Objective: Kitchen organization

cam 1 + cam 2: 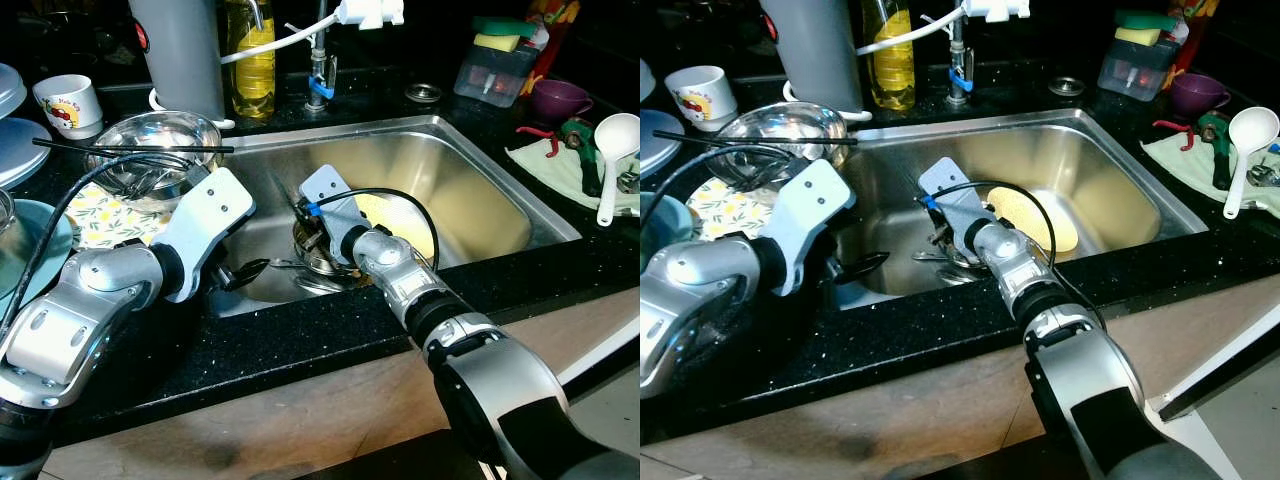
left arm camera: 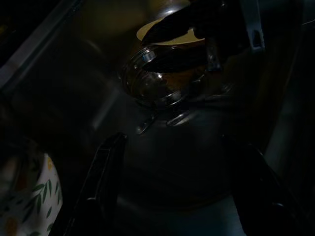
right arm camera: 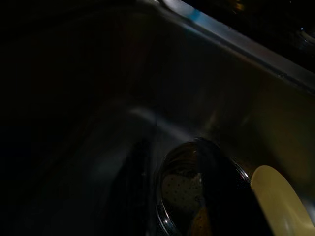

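My right jaws (image 3: 197,196) are down in the steel sink (image 1: 470,160), above the small perforated metal strainer cup (image 3: 187,196) that sits at the drain. Just beside the cup lies a flat yellow plate (image 1: 400,225) on the sink floor, and cutlery (image 1: 320,280) lies against the cup on the near side. My left jaws (image 2: 187,187) stand wide apart and empty, low at the sink's left end, pointed toward the same cup. On the black table (image 1: 250,340) to my left stand a metal bowl (image 1: 155,150) with black chopsticks (image 1: 130,148) laid across it, a flowered cloth (image 1: 105,215) and a printed mug (image 1: 68,103). Behind the sink stand a yellow bottle (image 1: 250,60) and the tap (image 1: 320,60). To the right are a purple cup (image 1: 557,100) and a white ladle (image 1: 612,150).
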`<state>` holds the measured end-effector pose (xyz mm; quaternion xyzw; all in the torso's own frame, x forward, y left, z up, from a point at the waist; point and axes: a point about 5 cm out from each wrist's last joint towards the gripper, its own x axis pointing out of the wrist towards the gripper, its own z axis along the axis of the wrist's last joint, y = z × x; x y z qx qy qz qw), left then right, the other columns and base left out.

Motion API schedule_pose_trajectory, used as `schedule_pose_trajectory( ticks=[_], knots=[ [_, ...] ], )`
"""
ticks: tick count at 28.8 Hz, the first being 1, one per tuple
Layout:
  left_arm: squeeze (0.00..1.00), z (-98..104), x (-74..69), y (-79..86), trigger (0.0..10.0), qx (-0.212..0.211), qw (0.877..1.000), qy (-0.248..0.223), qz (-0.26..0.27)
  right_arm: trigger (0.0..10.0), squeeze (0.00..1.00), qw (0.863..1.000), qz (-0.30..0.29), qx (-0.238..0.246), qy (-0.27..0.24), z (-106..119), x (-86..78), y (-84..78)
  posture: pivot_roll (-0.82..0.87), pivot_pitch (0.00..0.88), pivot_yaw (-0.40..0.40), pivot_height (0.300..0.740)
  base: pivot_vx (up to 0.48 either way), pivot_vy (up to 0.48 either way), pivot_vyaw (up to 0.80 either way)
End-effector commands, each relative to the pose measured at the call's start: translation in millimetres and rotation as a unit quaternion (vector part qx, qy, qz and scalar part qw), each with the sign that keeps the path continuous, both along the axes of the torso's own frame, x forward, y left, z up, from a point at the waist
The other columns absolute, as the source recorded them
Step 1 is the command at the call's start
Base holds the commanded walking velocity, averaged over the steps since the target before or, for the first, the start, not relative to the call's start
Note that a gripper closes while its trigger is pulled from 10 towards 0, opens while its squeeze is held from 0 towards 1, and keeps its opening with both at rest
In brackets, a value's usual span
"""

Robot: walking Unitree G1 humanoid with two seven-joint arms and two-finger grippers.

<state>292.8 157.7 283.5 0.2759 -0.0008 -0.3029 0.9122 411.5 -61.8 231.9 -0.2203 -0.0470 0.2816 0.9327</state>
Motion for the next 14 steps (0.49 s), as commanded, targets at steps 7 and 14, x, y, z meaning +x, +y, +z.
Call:
schedule_pose_trajectory(
  ticks=[7,14],
  knots=[
    [0.00,0,-0.4,0.6,10.0,-0.010,1.000,0.007,-0.001,10.0,0.00,0.999,-0.036,0.012,0.012,0,4.0,-12.6,0.02,0.191,-0.026,0.740,0.000,0.000,0.00],
    [0.00,25,-16.0,11.6,10.0,-0.070,0.996,-0.004,-0.062,10.0,0.00,0.988,-0.060,0.139,-0.014,30,8.8,-29.7,0.02,0.183,-0.043,0.740,0.000,0.000,0.00]
  ],
)
